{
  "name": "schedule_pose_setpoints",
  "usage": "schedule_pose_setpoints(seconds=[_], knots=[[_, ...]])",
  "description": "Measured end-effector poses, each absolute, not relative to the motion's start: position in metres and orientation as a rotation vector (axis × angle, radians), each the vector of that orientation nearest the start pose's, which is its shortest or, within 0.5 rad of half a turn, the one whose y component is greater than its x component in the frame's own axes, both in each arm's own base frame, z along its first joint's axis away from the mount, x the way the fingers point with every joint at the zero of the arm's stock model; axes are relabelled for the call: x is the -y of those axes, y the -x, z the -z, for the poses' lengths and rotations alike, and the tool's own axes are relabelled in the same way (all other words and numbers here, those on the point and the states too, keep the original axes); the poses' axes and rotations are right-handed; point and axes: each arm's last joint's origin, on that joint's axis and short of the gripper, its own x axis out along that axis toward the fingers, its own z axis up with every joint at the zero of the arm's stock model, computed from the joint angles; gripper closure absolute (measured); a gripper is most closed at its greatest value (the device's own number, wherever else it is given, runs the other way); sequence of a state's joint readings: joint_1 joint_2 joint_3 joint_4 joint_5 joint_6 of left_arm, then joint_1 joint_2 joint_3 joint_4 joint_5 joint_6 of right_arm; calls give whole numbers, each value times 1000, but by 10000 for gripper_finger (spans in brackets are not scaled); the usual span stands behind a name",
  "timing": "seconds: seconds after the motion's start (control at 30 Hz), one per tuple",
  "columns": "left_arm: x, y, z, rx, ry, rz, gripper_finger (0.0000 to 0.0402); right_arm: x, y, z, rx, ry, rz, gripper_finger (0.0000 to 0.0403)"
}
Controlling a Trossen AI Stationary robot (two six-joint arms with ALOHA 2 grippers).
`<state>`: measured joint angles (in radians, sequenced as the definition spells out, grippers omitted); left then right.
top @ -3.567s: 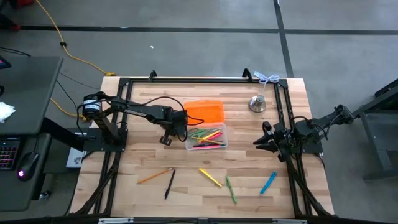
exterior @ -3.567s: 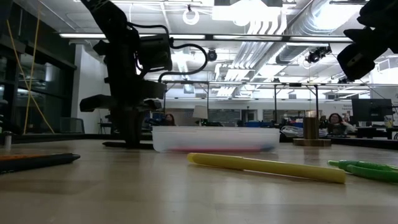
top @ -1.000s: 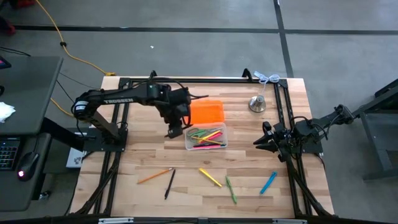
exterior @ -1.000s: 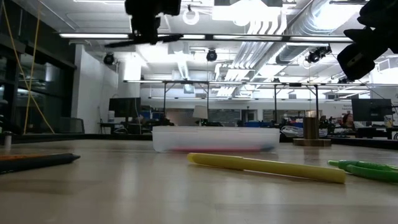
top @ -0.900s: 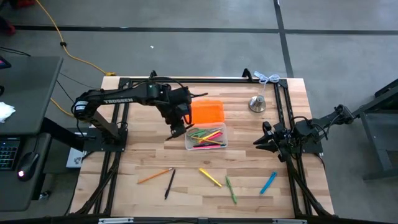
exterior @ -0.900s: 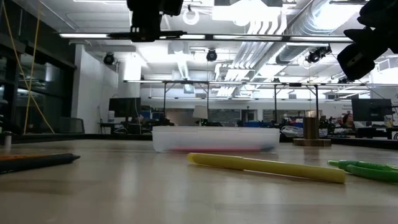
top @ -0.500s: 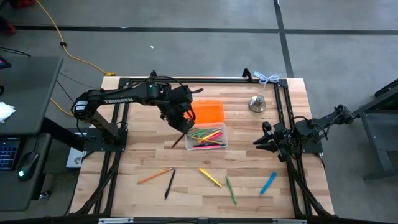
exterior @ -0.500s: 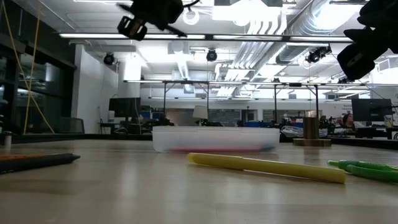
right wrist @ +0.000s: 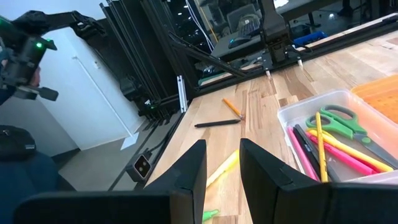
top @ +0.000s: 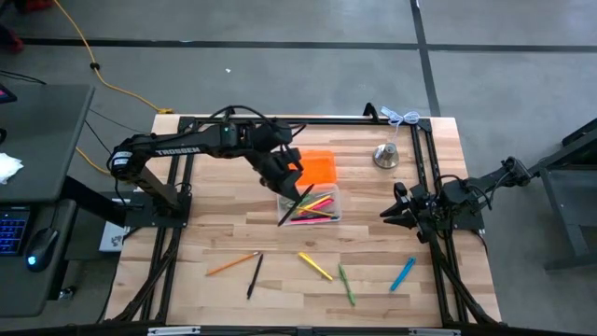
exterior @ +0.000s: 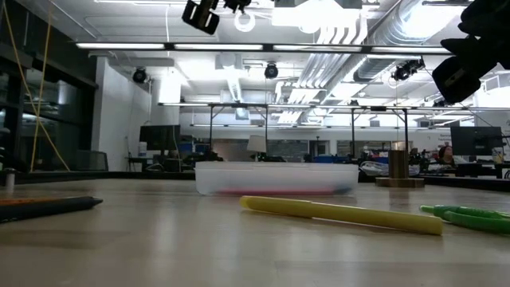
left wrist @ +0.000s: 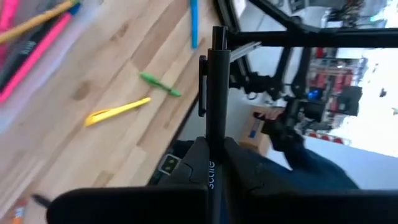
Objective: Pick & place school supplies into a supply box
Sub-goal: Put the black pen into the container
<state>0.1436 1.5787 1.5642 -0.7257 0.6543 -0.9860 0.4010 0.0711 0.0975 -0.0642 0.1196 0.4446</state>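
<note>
The left gripper, just above centre in the high view, hangs over the supply box with its fingers clamped on a black pen. The pen slants down past the box's left edge; carried that high, it looks meant to be dropped in from above rather than slid across the wood. The left wrist view shows the pen standing straight out from between the dark fingers, gripped partway along.

The box sits mid-table with its orange lid folded back toward the top of the frame, out of the way of anything coming down. Inside already lie pink, yellow and green sticks and the green scissors.

Along the lower part of the high view, loose supplies wait on the table: an orange pencil, another black pen, a yellow marker, a green pen and a blue pen.

The right gripper is parked at the right edge of the frame, jaws parted and holding nothing, seemingly kept clear. A silver bell stands at upper right
</note>
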Motion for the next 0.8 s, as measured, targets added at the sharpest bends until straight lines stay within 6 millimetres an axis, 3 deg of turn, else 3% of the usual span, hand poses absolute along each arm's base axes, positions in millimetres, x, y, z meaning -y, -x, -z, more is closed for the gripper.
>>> schedule_pose_setpoints(seconds=[0.37,0.67,0.8], knots=[[-31,-341,-373,-815,1296,174,355,-34,-90,-184,-109,-429,-266,329],[-32,-342,-372,-795,1306,114,355,-34,-90,-184,-109,-429,-266,329],[-30,-344,-369,-767,1231,70,355,-34,-90,-184,-109,-429,-266,329]])
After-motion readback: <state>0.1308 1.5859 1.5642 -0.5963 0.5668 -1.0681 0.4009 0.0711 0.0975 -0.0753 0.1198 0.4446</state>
